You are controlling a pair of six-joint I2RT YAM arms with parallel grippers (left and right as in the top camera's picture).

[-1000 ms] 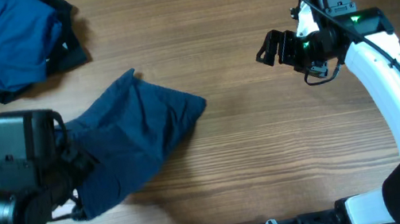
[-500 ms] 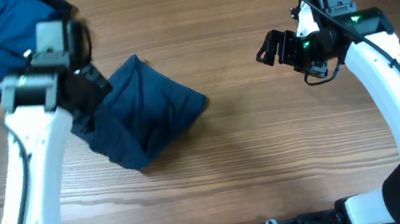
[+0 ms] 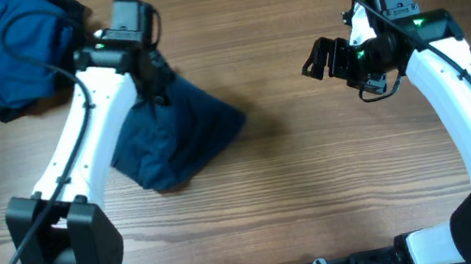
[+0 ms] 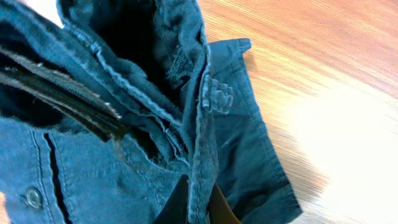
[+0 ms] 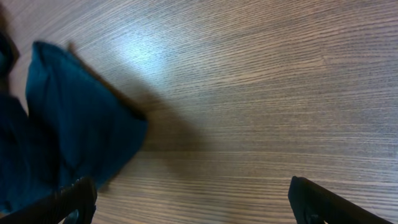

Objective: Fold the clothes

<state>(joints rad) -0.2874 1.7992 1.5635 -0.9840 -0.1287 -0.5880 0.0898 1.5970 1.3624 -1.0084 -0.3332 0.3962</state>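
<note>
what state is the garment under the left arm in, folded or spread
Neither: the garment is a crumpled heap, its top pinched by the left gripper; the wrist view shows loose, uneven layers.

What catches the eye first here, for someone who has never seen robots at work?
The dark blue garment lies bunched on the left half of the table, with the left gripper clamped on its top edge. A second blue pile sits in the top-left corner of the overhead view. On the right side, the right gripper hangs open above the wood, holding nothing.
</note>
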